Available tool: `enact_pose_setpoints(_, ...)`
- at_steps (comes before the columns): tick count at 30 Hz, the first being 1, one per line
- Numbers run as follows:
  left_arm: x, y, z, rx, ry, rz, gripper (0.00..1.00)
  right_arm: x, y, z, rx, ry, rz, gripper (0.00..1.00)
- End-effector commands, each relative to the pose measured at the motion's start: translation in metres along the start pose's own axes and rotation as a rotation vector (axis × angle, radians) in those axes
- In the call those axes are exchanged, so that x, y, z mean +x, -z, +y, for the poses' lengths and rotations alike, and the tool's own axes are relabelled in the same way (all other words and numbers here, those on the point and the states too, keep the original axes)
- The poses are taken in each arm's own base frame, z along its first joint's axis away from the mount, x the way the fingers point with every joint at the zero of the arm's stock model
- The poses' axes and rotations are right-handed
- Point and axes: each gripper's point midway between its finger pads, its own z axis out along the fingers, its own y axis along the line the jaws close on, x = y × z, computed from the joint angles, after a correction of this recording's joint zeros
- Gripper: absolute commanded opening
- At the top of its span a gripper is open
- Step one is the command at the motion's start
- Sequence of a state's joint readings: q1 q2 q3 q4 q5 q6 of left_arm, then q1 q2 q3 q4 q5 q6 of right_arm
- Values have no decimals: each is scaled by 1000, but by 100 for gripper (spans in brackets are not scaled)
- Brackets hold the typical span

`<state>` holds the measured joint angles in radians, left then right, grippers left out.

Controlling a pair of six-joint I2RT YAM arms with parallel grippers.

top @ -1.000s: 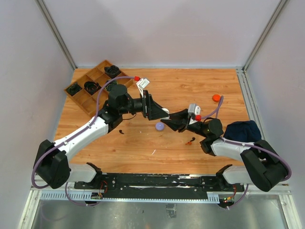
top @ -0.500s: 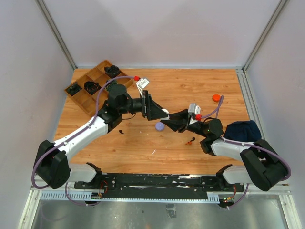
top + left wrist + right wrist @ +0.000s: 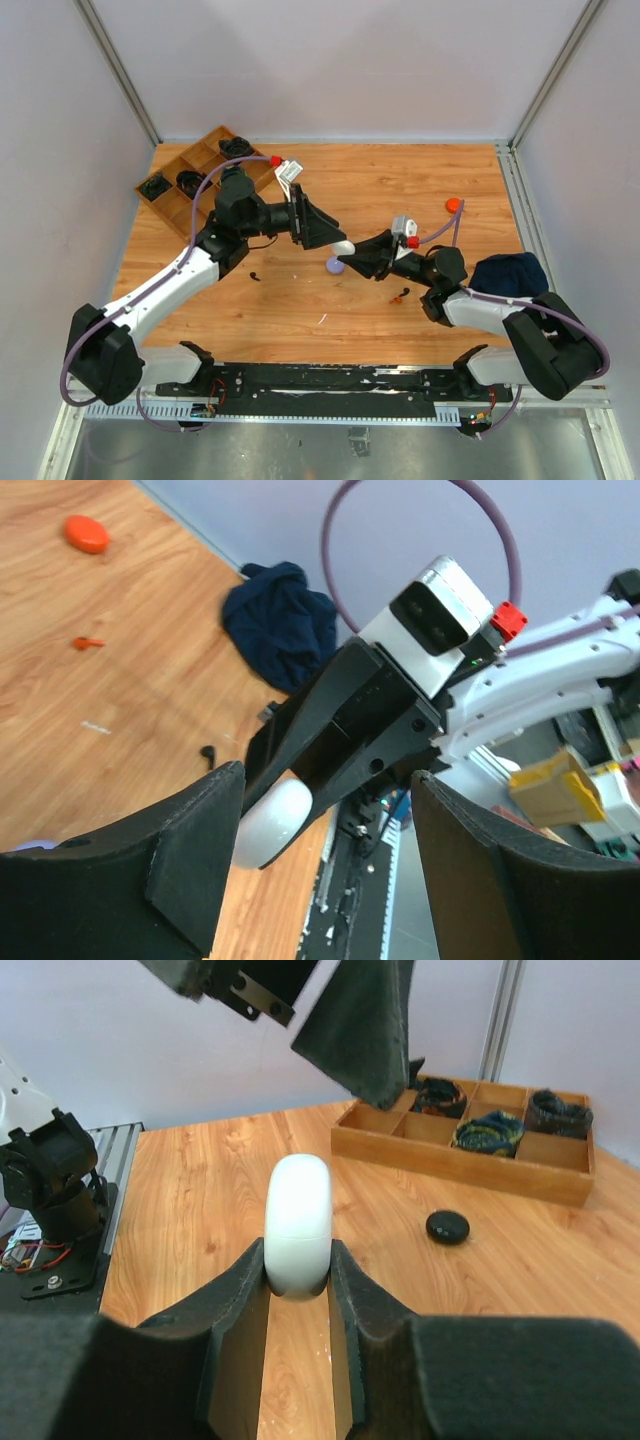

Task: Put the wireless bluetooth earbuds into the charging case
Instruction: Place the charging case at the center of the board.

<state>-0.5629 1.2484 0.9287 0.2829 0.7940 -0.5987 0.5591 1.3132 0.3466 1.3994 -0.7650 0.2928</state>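
Note:
My right gripper (image 3: 298, 1260) is shut on a white charging case (image 3: 298, 1222), held on edge above the table with its lid closed. In the top view the white charging case (image 3: 343, 247) sits mid-table between the two arms. My left gripper (image 3: 328, 780) is open, its fingers (image 3: 150, 870) standing to either side just short of the case (image 3: 275, 820). A red-orange earbud (image 3: 87, 642) and a black earbud (image 3: 207, 752) lie on the wood. Another black earbud (image 3: 254, 275) lies under the left arm.
A pale purple case (image 3: 335, 265) lies just below the grippers. An orange case (image 3: 453, 205) is at the right, and a black case (image 3: 447, 1226) lies near the wooden tray (image 3: 205, 175) of coiled cables. A dark blue cloth (image 3: 508, 273) lies at the right edge.
My left gripper has drawn back slightly to the left and turned, so more of the white case shows. The right gripper still holds the case in nearly the same place.

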Motion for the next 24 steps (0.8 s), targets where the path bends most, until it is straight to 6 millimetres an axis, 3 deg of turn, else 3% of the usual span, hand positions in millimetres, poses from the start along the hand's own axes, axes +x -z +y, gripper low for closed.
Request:
enact_pose_setpoints(1,-6,17,26,-191,-35,-30,73,10,6,-9,47,-62,63,1)
enact_pose_setpoints(7,-12,60,79,-607,-93,-52,77,41,18,-27,167,-167,238,1)
enact_pose_setpoints(11,-16,96,102,-847,-136,-50,81,65,31,-39,263,-263,389,1)
enact_pose_setpoints(19,-24,145,113,-1093,-231,-28,87,103,54,-60,446,-473,574,1)
enact_pose_setpoints(24,-26,160,121,-1161,-272,-89,89,126,61,-67,513,-611,687,1)
